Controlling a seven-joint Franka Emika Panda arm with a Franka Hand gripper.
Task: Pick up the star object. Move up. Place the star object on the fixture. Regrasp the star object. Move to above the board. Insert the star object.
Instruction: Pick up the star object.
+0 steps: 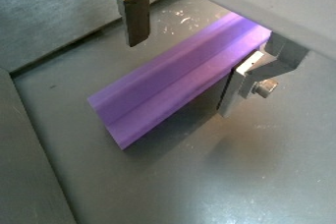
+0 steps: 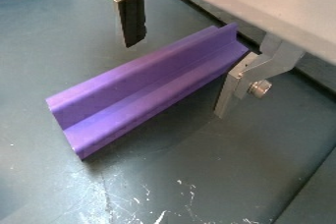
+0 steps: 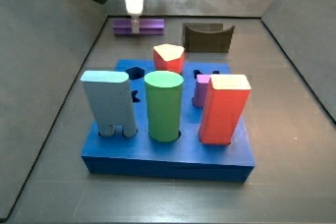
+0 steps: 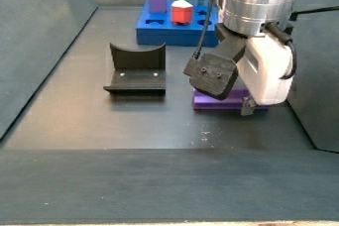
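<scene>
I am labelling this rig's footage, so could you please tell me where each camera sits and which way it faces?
Wrist views: on the arm's wrist, looking down past the tool at the purple star object lying between its open fingers.
Side view: beyond the board, facing the tool at the far end.
Side view: opposite end, facing the arm, fixture and board.
Shared: star object.

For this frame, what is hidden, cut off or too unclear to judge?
- Star object: its far end is cut off behind the wrist housing in one wrist view; in a side view the gripper and arm cover most of it.
- Finger contact: the fingers straddle the star object, but whether the pads touch it is unclear.
- Board: the empty slot's shape is hidden behind the standing pieces.
</scene>
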